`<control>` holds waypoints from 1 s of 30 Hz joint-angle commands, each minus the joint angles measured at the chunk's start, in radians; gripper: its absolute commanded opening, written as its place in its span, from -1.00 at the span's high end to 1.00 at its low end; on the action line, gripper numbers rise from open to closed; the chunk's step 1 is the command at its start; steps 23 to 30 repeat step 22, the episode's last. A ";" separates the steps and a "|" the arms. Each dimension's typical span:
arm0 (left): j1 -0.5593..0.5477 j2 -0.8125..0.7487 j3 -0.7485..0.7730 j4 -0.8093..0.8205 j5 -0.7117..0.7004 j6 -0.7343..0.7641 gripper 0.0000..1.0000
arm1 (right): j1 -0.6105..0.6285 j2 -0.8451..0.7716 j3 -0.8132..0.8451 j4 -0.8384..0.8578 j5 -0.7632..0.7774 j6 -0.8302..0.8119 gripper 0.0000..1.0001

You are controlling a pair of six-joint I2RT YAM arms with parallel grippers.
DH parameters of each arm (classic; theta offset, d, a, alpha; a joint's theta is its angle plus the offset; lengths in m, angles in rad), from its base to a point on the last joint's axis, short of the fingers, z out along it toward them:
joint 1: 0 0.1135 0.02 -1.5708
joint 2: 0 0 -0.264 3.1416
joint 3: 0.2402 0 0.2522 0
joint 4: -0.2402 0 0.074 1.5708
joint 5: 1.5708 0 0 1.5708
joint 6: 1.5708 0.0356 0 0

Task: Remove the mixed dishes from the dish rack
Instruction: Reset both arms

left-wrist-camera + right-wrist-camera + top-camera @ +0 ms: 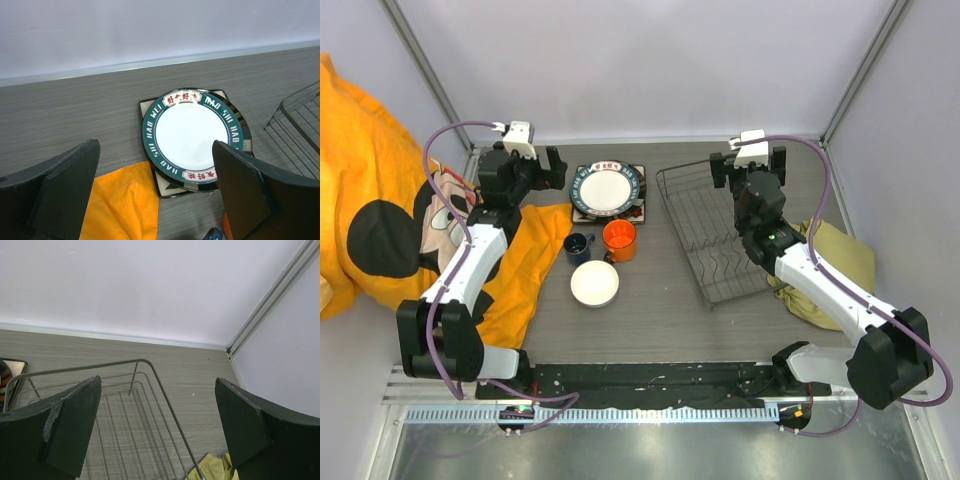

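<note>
The dark wire dish rack (pixel 715 232) stands right of centre with nothing showing in it; its corner shows in the right wrist view (pixel 145 405). The round dark-rimmed plate (pixel 606 189) lies on the square plate (pixel 636 211) left of the rack; both show in the left wrist view, the round plate (pixel 192 134) over the square one (pixel 167 187). The orange mug (pixel 619 239), the dark-blue cup (pixel 578 246) and the white bowl (pixel 594 283) stand on the table in front of the plates. My left gripper (pixel 533 168) is open and empty, left of the plates. My right gripper (pixel 748 163) is open and empty, over the rack's far right corner.
An orange cartoon cloth (pixel 380 230) covers the left side and reaches under my left arm; its edge shows in the left wrist view (pixel 122 205). An olive cloth (pixel 840 255) lies right of the rack, seen also in the right wrist view (pixel 212 467). Walls close the back and sides.
</note>
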 commanded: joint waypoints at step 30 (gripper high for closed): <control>0.005 -0.094 0.002 0.044 -0.003 0.007 -0.99 | 0.002 -0.051 0.016 0.052 0.000 0.024 -0.99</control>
